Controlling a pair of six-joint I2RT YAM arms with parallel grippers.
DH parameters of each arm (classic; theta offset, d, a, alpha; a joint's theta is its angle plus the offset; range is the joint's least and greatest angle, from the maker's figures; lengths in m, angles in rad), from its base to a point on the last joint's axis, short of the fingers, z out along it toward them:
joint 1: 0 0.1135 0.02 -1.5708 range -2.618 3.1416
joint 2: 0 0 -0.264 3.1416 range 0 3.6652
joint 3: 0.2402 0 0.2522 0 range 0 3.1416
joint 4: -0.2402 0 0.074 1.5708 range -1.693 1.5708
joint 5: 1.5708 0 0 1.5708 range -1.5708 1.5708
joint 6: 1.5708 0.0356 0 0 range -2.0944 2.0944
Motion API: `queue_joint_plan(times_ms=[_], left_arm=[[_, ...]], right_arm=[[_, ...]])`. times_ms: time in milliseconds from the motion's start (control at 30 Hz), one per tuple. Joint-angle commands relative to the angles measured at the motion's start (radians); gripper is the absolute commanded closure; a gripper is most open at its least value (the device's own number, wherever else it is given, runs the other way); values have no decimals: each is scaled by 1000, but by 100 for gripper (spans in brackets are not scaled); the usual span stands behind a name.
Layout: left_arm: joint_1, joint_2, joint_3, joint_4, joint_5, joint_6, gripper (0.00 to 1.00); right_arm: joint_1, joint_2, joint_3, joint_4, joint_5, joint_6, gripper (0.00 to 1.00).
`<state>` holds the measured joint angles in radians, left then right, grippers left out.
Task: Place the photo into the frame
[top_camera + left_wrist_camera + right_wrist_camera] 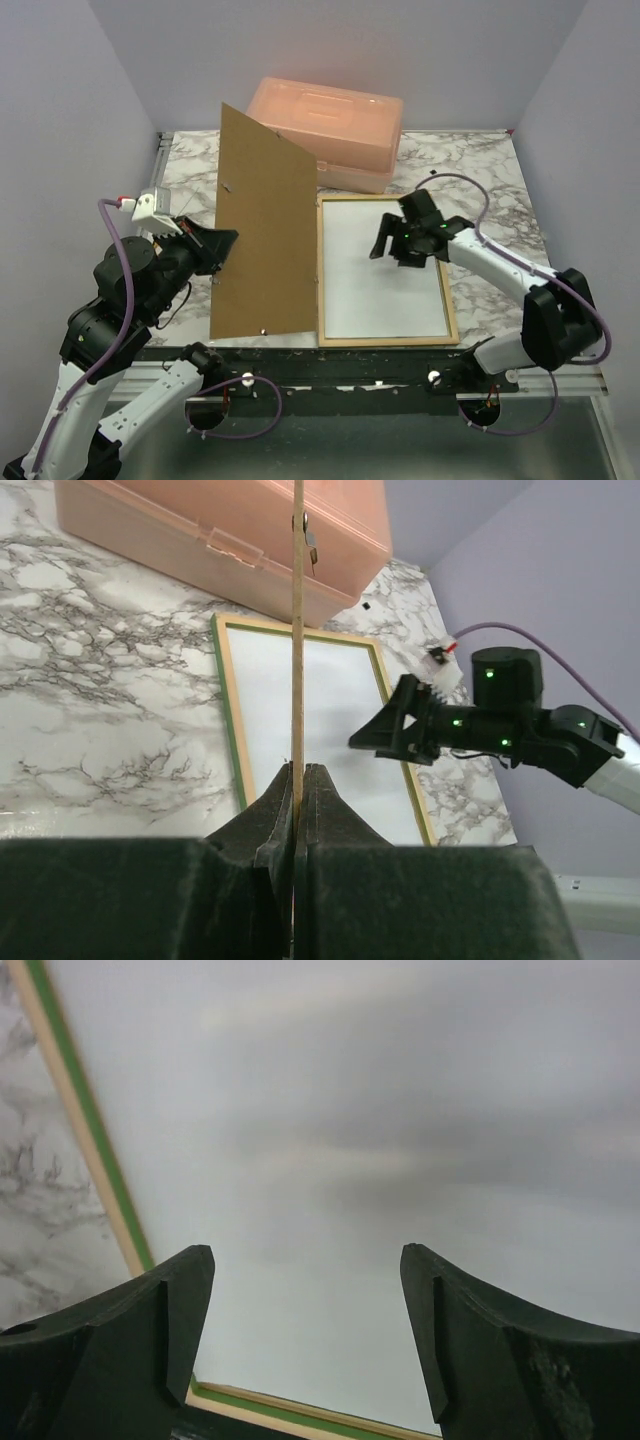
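My left tool (297, 780) is clenching the brown backing board (265, 230), holding it up on edge. My right tool (305, 1265) is hovering released over the photo (370, 290), which is lying inside the frame (390, 341) on the table (480, 170).

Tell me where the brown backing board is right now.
In the top view the backing board is held up on edge left of centre, pinched by the left gripper, just left of the frame, the peach box behind it.
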<state>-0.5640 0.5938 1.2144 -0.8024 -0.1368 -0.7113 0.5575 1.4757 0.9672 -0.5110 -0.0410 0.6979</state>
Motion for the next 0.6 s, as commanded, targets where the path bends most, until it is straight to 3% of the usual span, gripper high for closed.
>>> queue_joint_plan(times_ms=[0,133,300,567], left_arm=[[1,-1,2,114,40,-10,100],[1,-1,-3,121,49,-17,100],[1,-6,-3,138,72,-29,100],[2,0,4,132,75,-26,100]], right_arm=[[-170,-121,-68,-80,37,-99,16],[-319,-166,-98,-95,113,-155,12],[-475,-101,-90,-86,134,-212,10],[-504,46,-118,-22,-52,-256,10]])
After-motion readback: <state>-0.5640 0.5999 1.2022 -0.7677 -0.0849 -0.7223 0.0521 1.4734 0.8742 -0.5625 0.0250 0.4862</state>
